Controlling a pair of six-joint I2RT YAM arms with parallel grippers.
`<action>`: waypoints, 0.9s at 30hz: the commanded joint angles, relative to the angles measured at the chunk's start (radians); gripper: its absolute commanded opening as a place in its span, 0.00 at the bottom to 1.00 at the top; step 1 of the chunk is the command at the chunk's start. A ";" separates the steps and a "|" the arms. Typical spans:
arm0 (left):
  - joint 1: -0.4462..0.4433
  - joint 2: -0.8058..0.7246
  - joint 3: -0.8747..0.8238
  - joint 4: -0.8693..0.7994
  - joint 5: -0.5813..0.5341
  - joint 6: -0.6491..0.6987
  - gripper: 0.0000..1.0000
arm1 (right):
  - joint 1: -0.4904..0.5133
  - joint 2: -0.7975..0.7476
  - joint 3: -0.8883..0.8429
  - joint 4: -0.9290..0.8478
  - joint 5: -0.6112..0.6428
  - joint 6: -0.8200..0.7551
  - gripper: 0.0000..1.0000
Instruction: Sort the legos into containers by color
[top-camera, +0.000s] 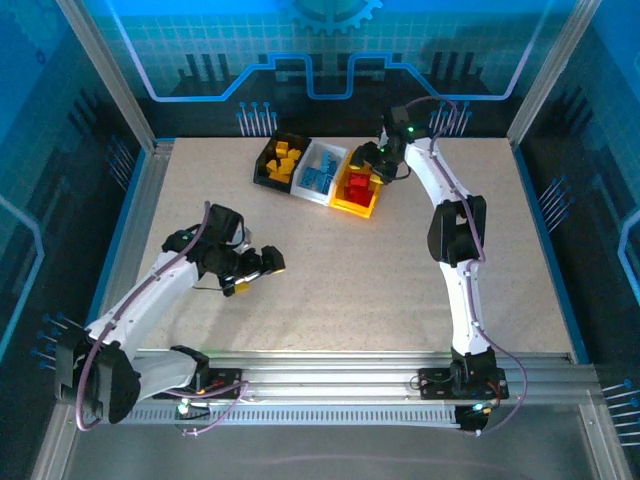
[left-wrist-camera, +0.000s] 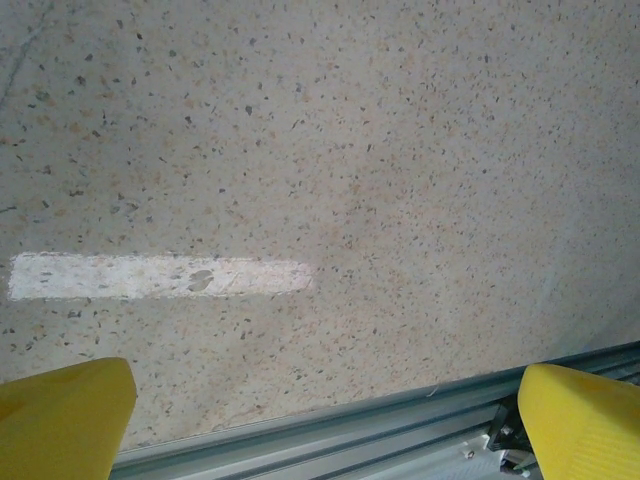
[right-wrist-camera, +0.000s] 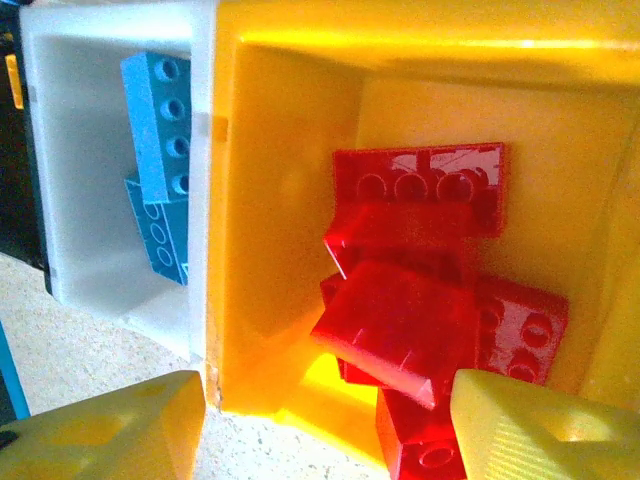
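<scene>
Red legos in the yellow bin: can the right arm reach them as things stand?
Probably yes: right gripper hangs directly over the open-topped yellow bin, jaws apart; red legos lie uncovered below.

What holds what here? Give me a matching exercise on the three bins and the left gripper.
Column one:
1. black bin
2. white bin
3. yellow bin
4. left gripper

Column two:
A. red bricks
B. nothing, open above the table
C. yellow bricks
D. blue bricks

Pairs: 1-C, 2-D, 3-A, 4-B.
</scene>
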 joint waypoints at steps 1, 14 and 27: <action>0.006 0.019 0.031 -0.022 0.021 0.030 0.99 | -0.015 0.019 0.042 0.011 -0.020 0.015 0.71; 0.006 -0.011 0.014 0.011 0.065 0.043 0.99 | 0.047 -0.281 -0.250 0.063 0.035 -0.045 0.73; -0.008 -0.143 -0.004 -0.013 0.049 0.079 0.99 | 0.166 -0.734 -0.706 0.136 0.172 -0.171 0.75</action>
